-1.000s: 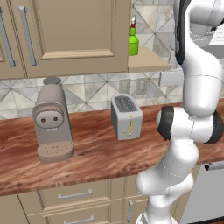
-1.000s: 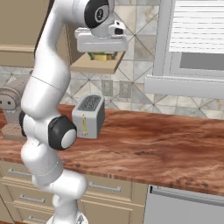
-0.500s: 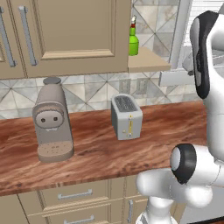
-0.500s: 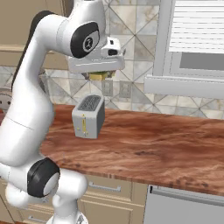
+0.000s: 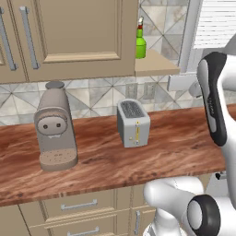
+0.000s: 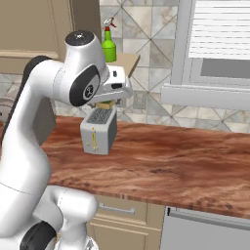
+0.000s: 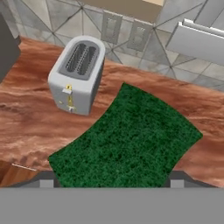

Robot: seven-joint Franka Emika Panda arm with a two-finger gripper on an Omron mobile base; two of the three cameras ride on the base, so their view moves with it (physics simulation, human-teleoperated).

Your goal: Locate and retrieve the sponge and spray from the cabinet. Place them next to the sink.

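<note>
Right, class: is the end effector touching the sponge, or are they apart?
Touching. In the hand view the sponge sits between the end effector's fingertips, lifted above the counter; the right base view shows its yellow edge under the end effector.

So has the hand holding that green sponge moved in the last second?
Yes. In the right base view the fingers with the sponge have come down from beside the shelf to just above the toaster.
</note>
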